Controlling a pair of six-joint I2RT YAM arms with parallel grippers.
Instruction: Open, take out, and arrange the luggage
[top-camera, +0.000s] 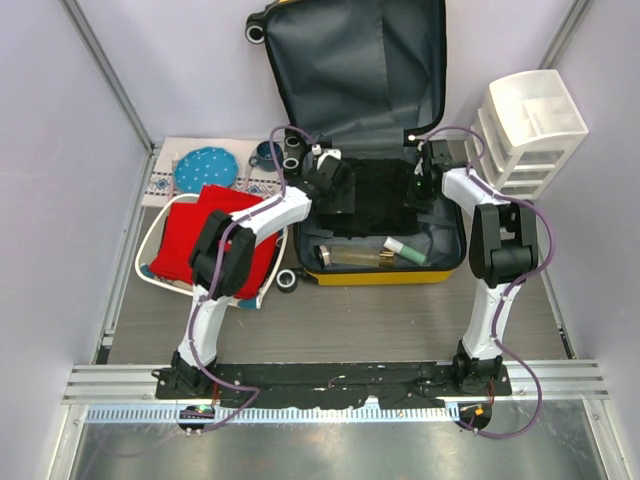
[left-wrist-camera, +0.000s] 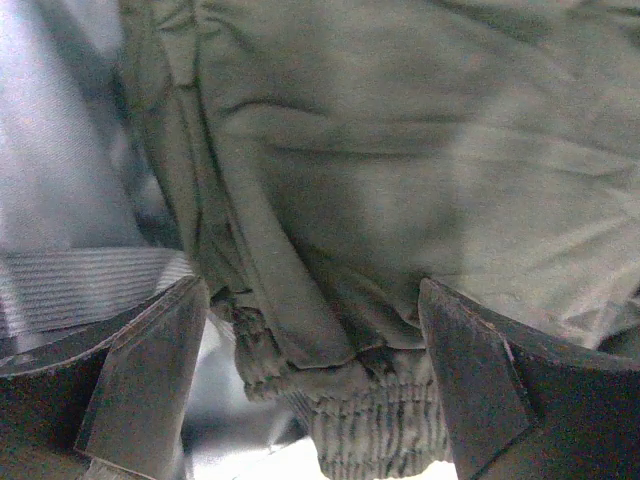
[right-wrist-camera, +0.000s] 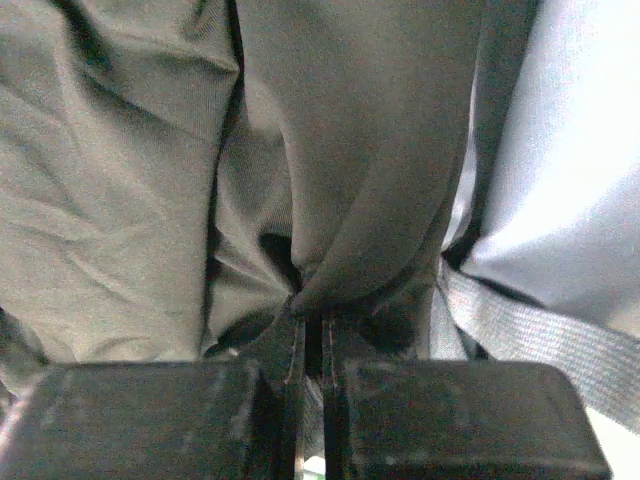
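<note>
Standing open at 12 o'clock on the table: the luggage (top-camera: 370, 278), yellow shell down and its dark-lined lid propped upright against the back wall.

Item 1, black garment (top-camera: 375, 195): lies crumpled in the lower half. Toward 6 o'clock of it, along the yellow front wall, lie an amber bottle (top-camera: 355, 256) and a white-capped green tube (top-camera: 408, 250).

Item 2, left gripper (top-camera: 335, 190): at the garment's 9 o'clock edge. Only its wrist view shows the jaws spread wide (left-wrist-camera: 310, 300), grasping nothing, with a ribbed elastic hem (left-wrist-camera: 370, 420) of the garment (left-wrist-camera: 400, 200) lying between the fingers.

Item 3, right gripper (top-camera: 425, 175): at the garment's 3 o'clock edge. The overhead view hides its fingers. The wrist view shows them clenched (right-wrist-camera: 310, 330), pinching a fold of the garment (right-wrist-camera: 130, 180). A grey strap (right-wrist-camera: 540, 330) runs at 4 o'clock.

Item 4, seen from overhead only: a red cloth (top-camera: 215, 235) in a white tray (top-camera: 140, 250) at 9 o'clock of the luggage, a blue plate (top-camera: 207, 168) at 10 o'clock, and a white drawer unit (top-camera: 530, 130) at 2 o'clock.
</note>
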